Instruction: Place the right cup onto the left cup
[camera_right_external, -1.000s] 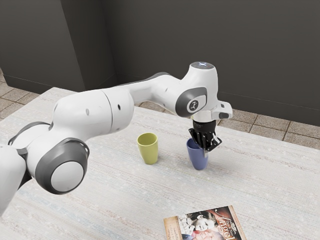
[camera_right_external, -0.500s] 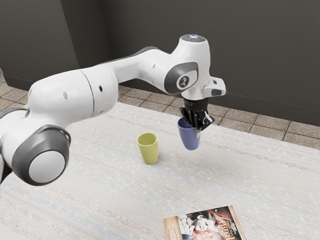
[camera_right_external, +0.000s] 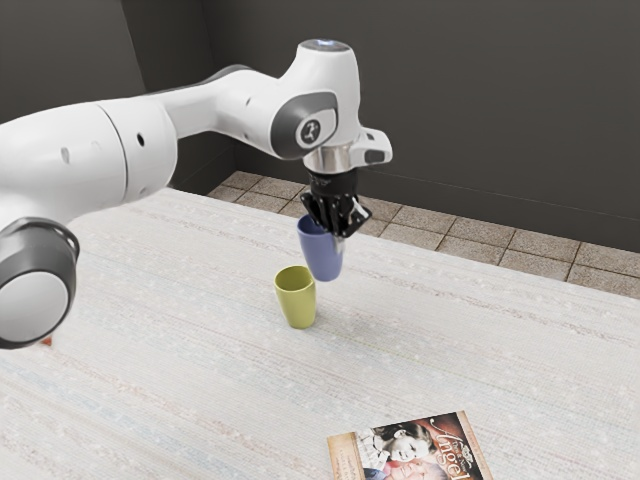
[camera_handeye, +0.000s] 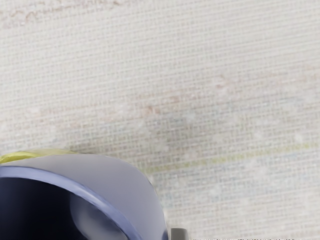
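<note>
Blue cup (camera_right_external: 322, 258) nearer yellow cup (camera_right_external: 298, 306), upright

1 blue cup (camera_right_external: 321, 254), 1 yellow-green cup (camera_right_external: 297, 304); whitish table (camera_right_external: 470, 340), faintly streaked.

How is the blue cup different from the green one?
The blue cup is blue-violet, while the green cup is yellowish green. The blue cup hangs in the air, gripped near its rim by the gripper; the green cup stands on the table, untouched by the gripper. Both are plain, handleless, narrower at the base, with their mouths up.
</note>
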